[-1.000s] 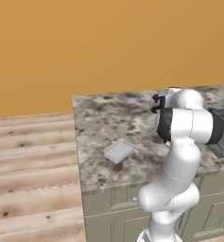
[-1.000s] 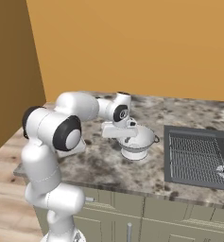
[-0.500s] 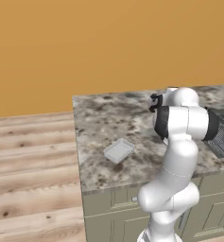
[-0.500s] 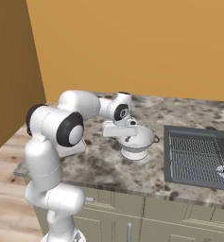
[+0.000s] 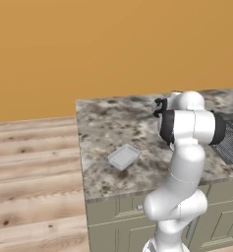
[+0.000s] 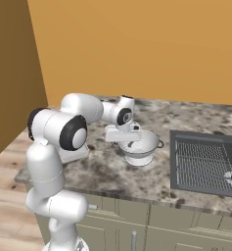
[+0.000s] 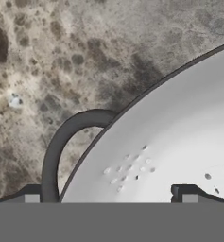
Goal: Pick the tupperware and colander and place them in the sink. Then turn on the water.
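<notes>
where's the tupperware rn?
In the left base view the tupperware sits on the granite counter, near its front-left edge, to the left of the arm and apart from the sink.

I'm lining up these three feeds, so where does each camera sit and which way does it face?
Left base view: behind the arm's left, facing the counter and tupperware; arm at right.
Right base view: behind its right, facing the colander and sink; arm at left, open tool over the colander.
Hand view: on the hand, looking down the fingertips into the colander.
Shared: right base and hand views both show the colander.
</notes>
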{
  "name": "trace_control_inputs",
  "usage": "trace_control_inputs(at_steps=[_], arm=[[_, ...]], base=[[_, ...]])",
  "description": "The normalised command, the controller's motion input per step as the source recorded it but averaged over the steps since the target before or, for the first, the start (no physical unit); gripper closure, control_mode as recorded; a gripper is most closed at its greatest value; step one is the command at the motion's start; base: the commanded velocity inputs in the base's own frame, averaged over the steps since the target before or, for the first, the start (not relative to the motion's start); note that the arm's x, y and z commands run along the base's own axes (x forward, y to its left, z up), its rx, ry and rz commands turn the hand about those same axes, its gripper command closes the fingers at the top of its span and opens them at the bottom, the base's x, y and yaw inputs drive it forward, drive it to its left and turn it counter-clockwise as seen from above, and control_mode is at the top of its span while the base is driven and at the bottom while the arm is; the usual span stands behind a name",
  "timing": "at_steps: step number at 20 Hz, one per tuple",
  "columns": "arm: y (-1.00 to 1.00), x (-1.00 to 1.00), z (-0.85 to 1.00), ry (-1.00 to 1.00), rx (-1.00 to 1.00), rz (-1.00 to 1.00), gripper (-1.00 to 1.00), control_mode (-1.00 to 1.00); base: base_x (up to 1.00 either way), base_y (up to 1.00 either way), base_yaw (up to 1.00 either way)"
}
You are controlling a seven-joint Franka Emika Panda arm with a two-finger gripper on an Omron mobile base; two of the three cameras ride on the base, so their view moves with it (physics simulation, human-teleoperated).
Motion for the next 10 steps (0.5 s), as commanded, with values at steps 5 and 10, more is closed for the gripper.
trace_control_inputs(at_steps=[5,10], arm=[[0.0,0.0,-0.02,0.0,0.0,0.0,1.0,-1.0],[0.0,0.0,0.0,0.0,0.0,0.0,1.0,-1.0]], base=[[0.0,0.0,0.0],[0.0,0.0,0.0]])
